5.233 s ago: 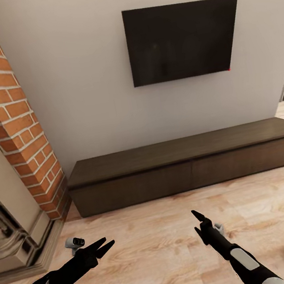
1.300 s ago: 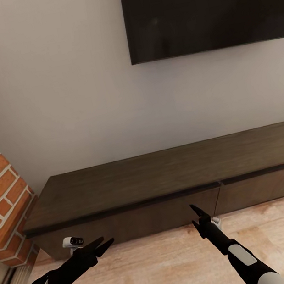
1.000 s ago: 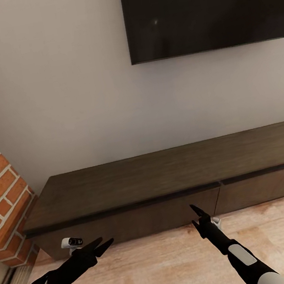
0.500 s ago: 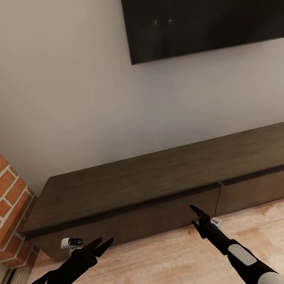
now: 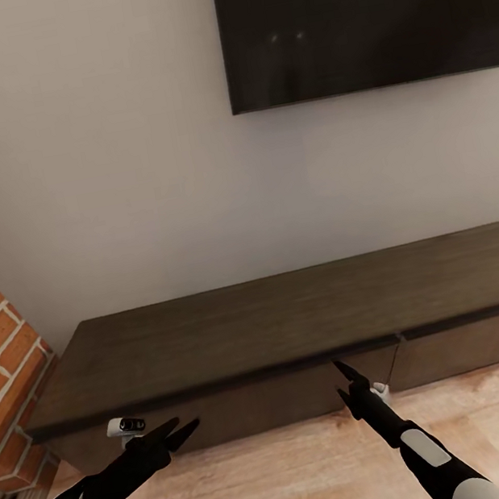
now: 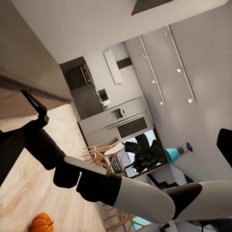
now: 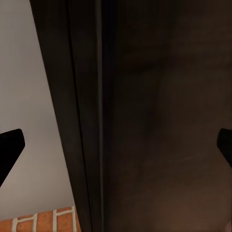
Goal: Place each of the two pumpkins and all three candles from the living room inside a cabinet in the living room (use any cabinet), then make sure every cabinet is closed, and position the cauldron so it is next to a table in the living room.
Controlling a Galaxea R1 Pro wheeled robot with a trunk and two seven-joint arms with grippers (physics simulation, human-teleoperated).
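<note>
Change since earlier: the whole head view has shifted, so the camera has rolled closer; the cabinet now sits nearer and the brick column has slid toward the edge.
Cabinet: low against the wall under the television, both drawer fronts flush and closed, the seam between them just beyond the right fingertips.
Right gripper: held just short of the left drawer front, fingers spread apart, empty; its wrist view looks straight at the dark wood.
Left gripper: fingers parted, empty, hanging above the floor in front of the cabinet.
Pumpkin: lies on the floor well behind the arms, seen from the left wrist.
Step in hand: probably opening a drawer.
Doing it well: with no handle, catch the fingertip under the top lip near the seam, then pull straight outward, level, without scraping sideways.
</note>
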